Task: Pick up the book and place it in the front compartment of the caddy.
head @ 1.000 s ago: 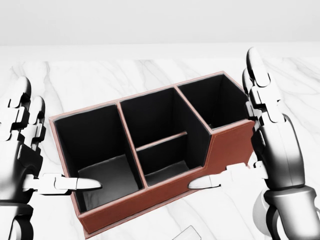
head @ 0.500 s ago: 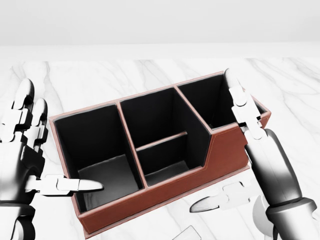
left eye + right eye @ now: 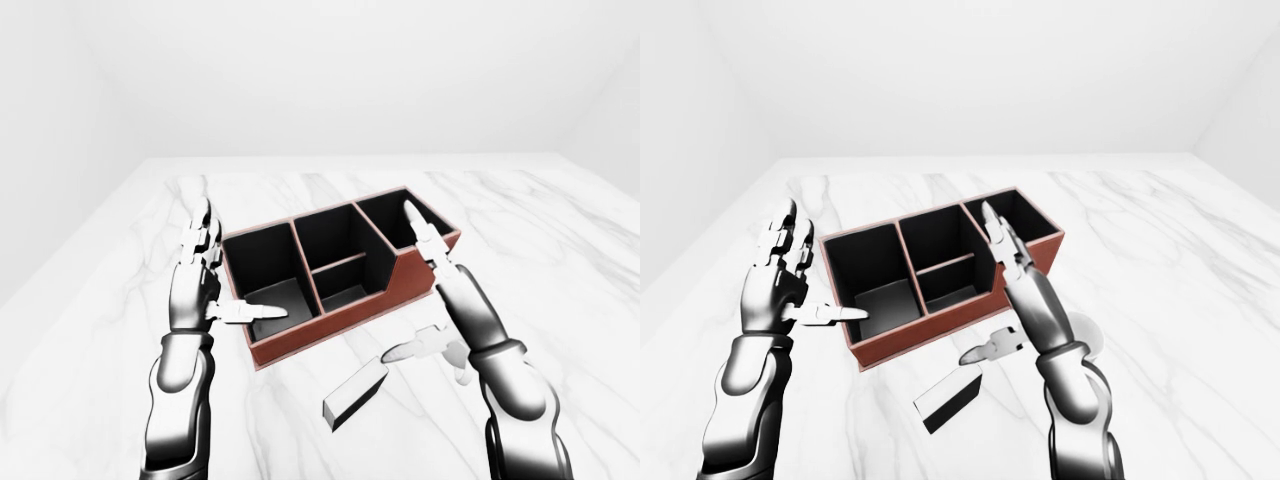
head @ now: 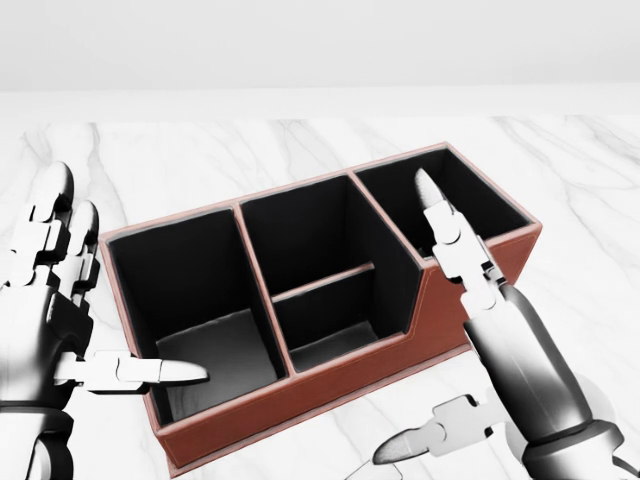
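— How are the fingers of the right hand?

— They are spread wide and straight, and they hold nothing. The long fingers point up over the caddy, and the thumb sticks out to the left, just above the book in the left-eye view.

— And the left hand?

— Also open and empty. Its thumb reaches over the rim of the leftmost compartment; the other fingers stand up beside the caddy's left wall.

— Where is the book?

— It lies flat on the marble table, below the caddy's long red wall and near it, not touching it. Whether the thumb touches the book, I cannot tell.
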Available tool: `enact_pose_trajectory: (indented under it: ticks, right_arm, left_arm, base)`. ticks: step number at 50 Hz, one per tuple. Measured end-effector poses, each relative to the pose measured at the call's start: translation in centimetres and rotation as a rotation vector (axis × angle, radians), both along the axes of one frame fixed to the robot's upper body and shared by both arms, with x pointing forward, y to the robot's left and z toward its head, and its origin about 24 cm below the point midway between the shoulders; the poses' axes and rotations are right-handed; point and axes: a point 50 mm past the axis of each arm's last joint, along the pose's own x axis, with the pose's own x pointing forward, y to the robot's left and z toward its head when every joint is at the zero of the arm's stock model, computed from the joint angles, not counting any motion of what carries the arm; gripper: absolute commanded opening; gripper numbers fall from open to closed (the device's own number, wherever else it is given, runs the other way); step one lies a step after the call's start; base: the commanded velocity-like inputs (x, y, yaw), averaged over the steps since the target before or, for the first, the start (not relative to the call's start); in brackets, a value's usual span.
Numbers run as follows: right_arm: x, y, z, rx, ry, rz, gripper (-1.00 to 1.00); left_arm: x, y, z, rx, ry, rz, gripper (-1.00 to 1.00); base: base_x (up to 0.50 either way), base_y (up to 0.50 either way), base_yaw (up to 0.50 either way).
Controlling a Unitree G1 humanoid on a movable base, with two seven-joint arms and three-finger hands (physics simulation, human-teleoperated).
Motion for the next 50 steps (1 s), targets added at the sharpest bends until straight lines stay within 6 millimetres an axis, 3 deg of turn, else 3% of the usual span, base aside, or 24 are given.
enact_pose_trajectory:
  ticks: [50]
  right_arm:
    - [-2.0, 0.7, -1.6, -0.086, 0.093, -0.001, 1.00]
  left_arm:
    - [0.1, 0.1, -0.2, 0.003, 0.008, 0.003, 1.00]
  base:
    - [0.00, 0.00, 0.00]
